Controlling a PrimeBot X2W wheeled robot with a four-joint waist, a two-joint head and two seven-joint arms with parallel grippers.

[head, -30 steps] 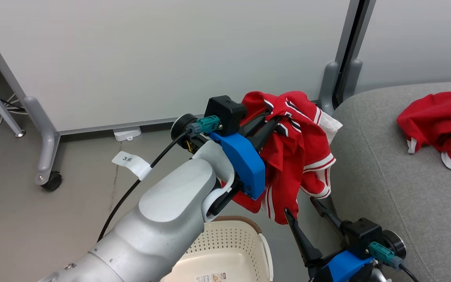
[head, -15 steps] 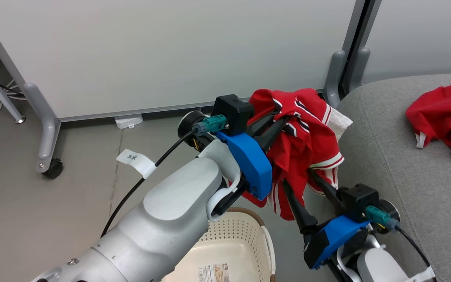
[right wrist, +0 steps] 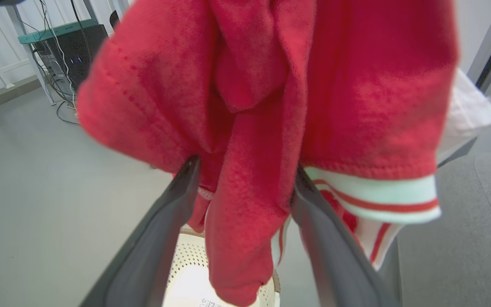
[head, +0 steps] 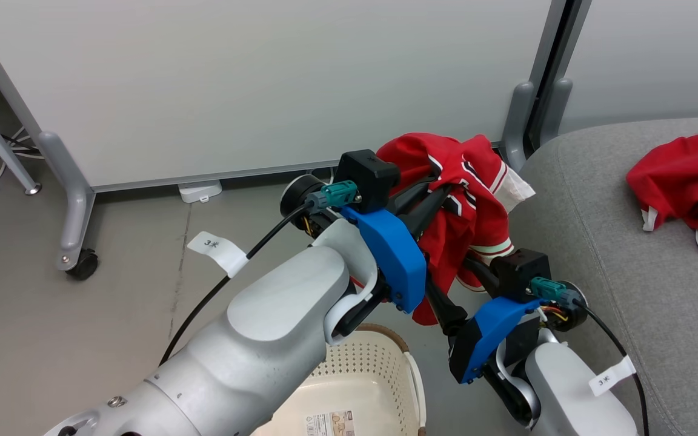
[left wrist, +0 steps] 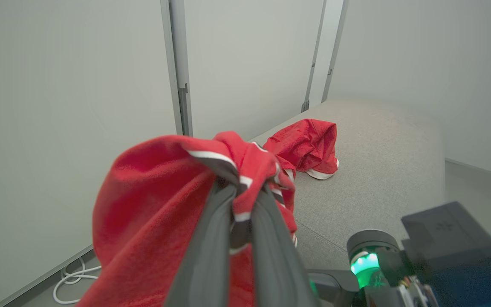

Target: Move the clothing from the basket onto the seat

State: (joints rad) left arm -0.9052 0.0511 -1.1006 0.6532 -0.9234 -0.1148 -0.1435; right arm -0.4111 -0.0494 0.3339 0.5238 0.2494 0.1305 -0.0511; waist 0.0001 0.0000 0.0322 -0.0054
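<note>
Dangling just beside the seat, the red garment is clenched in the left gripper for carrying; the right gripper gapes around its hem.

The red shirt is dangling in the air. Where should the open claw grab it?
Probably the thick lower fold of the red garment, coming in level from the side. The left gripper pinches its bunched top, so the rest droops straight down, and one fold hangs between the fingers of the open right gripper.
</note>
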